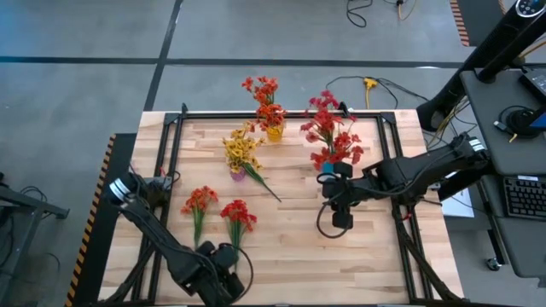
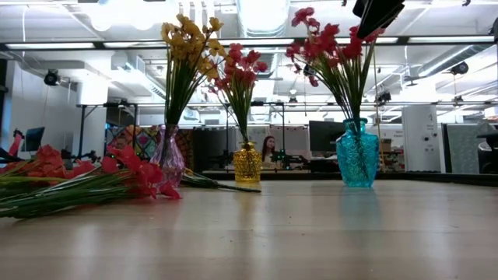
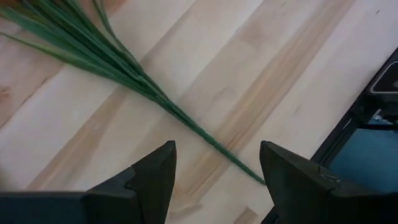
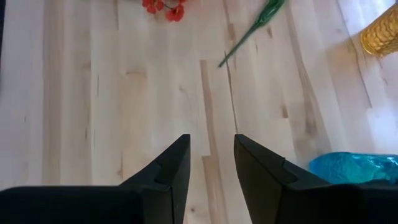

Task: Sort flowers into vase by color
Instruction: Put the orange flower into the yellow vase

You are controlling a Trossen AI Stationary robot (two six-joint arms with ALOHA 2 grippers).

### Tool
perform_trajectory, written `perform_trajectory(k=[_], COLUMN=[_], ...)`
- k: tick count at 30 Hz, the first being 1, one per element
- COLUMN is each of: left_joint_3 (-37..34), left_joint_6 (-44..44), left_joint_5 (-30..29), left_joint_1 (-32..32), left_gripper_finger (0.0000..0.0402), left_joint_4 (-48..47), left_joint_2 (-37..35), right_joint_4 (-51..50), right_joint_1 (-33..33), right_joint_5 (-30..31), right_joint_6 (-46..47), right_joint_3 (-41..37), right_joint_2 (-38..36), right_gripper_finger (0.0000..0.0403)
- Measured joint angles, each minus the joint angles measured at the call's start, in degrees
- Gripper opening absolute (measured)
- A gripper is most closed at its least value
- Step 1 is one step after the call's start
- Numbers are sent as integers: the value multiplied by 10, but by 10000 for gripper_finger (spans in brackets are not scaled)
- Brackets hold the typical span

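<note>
Two sprays lie flat on the table: a red one [image 1: 237,213] and an orange-red one [image 1: 199,203], blossoms toward the far side. My left gripper [image 1: 226,256] is open near the table's near edge. Its fingers stand on either side of the red spray's thin stem end [image 3: 214,149] without touching it. Red flowers stand in the blue vase [image 1: 330,162], orange-red ones in the yellow vase [image 1: 274,133], yellow ones in the purple vase [image 1: 238,173]. My right gripper [image 4: 211,146] hovers open and empty beside the blue vase [image 4: 354,168], high above the table [image 2: 377,12].
A loose green stem [image 1: 266,186] lies on the table beside the purple vase, pointing toward the table's middle. Black frame rails [image 1: 171,153] run along the table's left, right and far sides. Bare wood [image 1: 290,247] lies between the two grippers.
</note>
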Motion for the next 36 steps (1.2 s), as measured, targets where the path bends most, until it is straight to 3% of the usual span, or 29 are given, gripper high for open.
perform_trajectory(k=[36], left_joint_3=[8], left_joint_6=[-3], left_joint_5=[-2], left_joint_1=[0], left_gripper_finger=[214], left_joint_4=[2], left_joint_2=[11], right_joint_4=[33], right_joint_1=[0], right_joint_5=[0], right_joint_6=[-28], right_joint_3=[-7], right_joint_2=[0], right_gripper_finger=[95])
